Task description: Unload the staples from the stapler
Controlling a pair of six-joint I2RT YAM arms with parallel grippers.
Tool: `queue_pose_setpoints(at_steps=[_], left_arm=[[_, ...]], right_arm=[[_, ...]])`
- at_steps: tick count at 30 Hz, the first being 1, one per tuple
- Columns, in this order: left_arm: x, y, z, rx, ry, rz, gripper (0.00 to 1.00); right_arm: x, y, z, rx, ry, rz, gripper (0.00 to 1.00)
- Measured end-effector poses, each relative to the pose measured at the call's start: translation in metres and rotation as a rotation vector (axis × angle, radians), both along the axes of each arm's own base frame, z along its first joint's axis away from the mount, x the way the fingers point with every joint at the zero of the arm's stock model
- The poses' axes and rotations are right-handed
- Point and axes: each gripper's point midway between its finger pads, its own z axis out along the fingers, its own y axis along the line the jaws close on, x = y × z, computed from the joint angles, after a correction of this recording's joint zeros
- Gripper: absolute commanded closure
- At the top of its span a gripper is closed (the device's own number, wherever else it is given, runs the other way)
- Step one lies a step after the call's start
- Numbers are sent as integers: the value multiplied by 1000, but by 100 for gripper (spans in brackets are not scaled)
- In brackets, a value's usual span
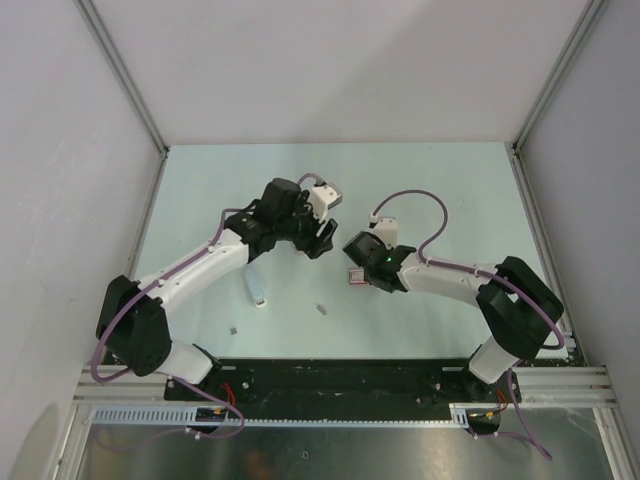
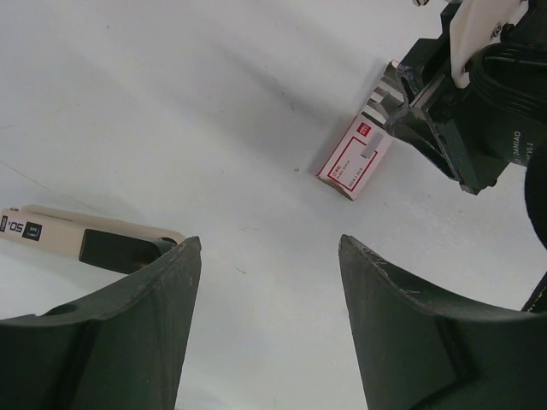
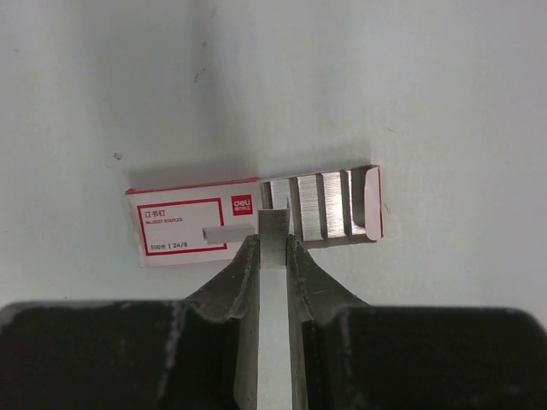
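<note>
Pale worktop (image 1: 450, 180), white walls (image 1: 300, 60) on three sides. My left arm (image 1: 200, 265) reaches from the near left corner toward the middle. My right arm (image 1: 450, 275) comes in from the near right corner.

My left gripper (image 2: 269, 248): jaws spread wide, nothing between them, above bare worktop near the centre.

My right gripper (image 3: 273, 243): jaws clamped on a strip (image 3: 273, 229) of staples, pinched by its long sides, free end over the box (image 3: 192, 224). Cannot tell whether it touches the box.

Stapler (image 1: 256, 290): light blue with a white end, lying flat left of centre toward the near edge, beside my left arm, apart from both grippers.

Box: red and white, flat just right of centre. Its tray (image 3: 373, 201) is slid out, with more strips (image 3: 308, 205) lying side by side in it.

Loose staples on the worktop: one bit (image 1: 322, 309) between the centre and the near edge, another (image 1: 233, 327) nearer the near left corner. Both lie apart from the stapler.
</note>
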Motion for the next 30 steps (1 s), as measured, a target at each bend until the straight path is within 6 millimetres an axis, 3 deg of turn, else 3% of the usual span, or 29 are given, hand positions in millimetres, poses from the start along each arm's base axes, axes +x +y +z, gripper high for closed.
queue_pose_setpoints(at_steps=[30], left_arm=[[-7, 0, 3, -1, -14, -17, 31]], right_arm=[[-4, -18, -15, -65, 56, -40, 100]])
